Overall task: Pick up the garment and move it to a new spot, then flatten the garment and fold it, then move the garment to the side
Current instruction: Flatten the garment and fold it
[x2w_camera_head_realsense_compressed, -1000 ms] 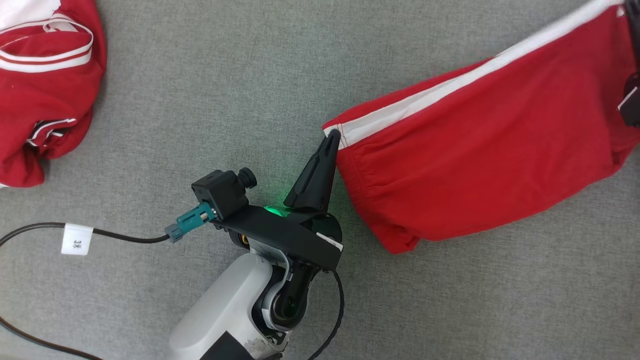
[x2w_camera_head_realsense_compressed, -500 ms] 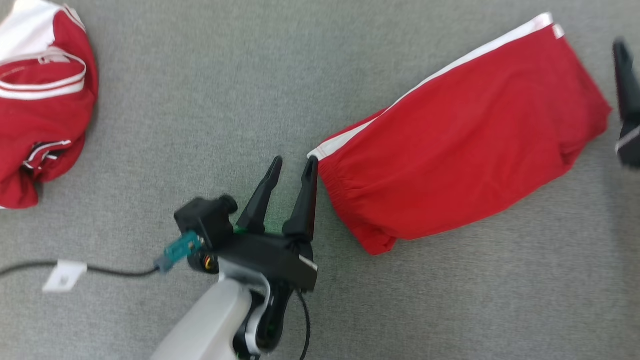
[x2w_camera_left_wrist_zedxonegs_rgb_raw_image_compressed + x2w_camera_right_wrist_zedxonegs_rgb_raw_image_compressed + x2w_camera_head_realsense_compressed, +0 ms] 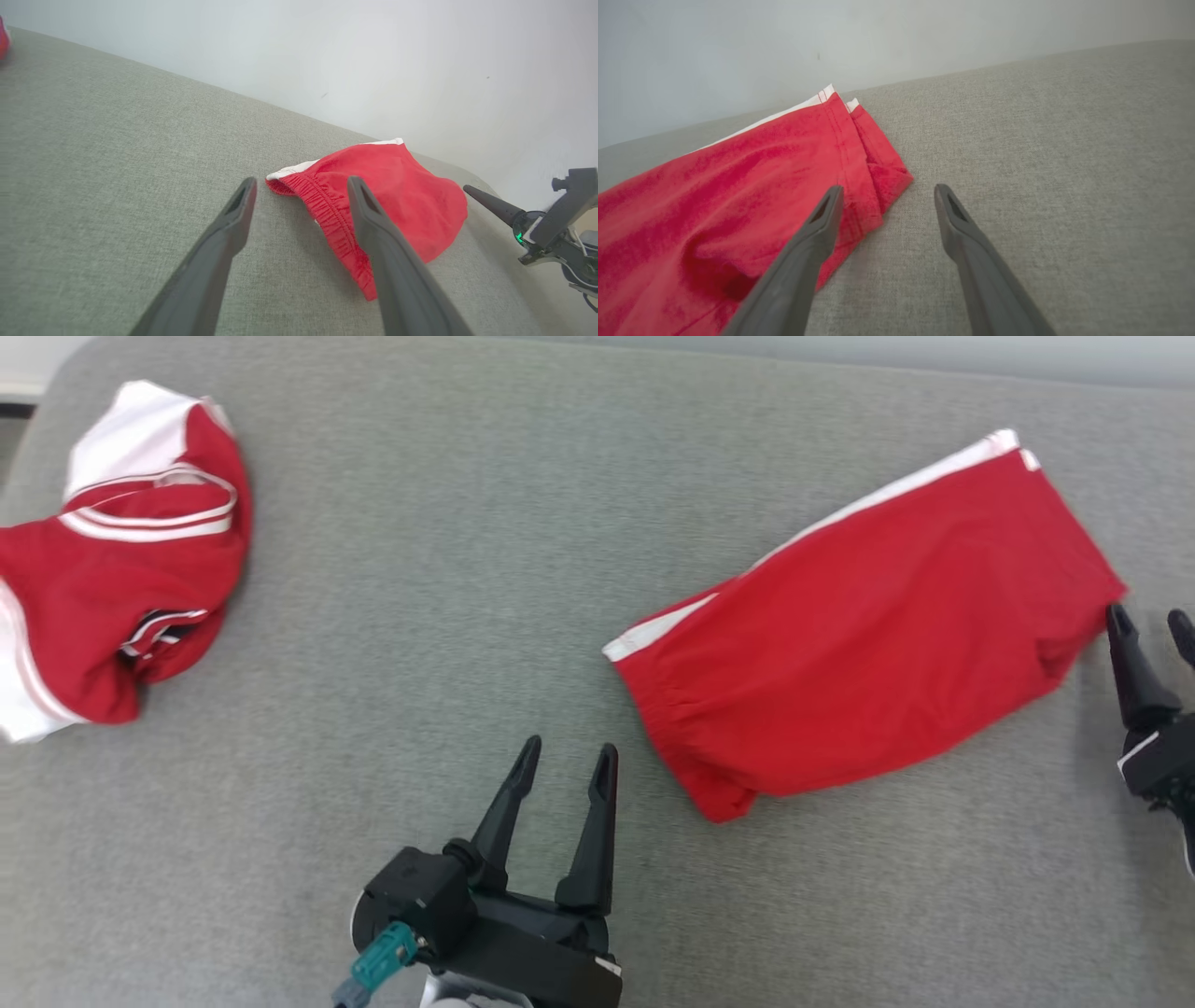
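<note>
Far left, cut off by the frame edge: crumpled red-and-white garment [image 3: 121, 588] on grey fabric surface [image 3: 420, 569], full shape hard to make out. Bottom centre: left gripper [image 3: 569, 749], fingers spread and empty, body cropped below, near the waistband end of the folded red garment [image 3: 868, 663] lying flat right of centre. Far right: right gripper [image 3: 1148, 616], partly cropped, fingers apart and empty, just beside the hem corner.

red cloth garment [image 3: 868, 663] w/ matt finish, grey woven fabric surface [image 3: 420, 616]
</note>
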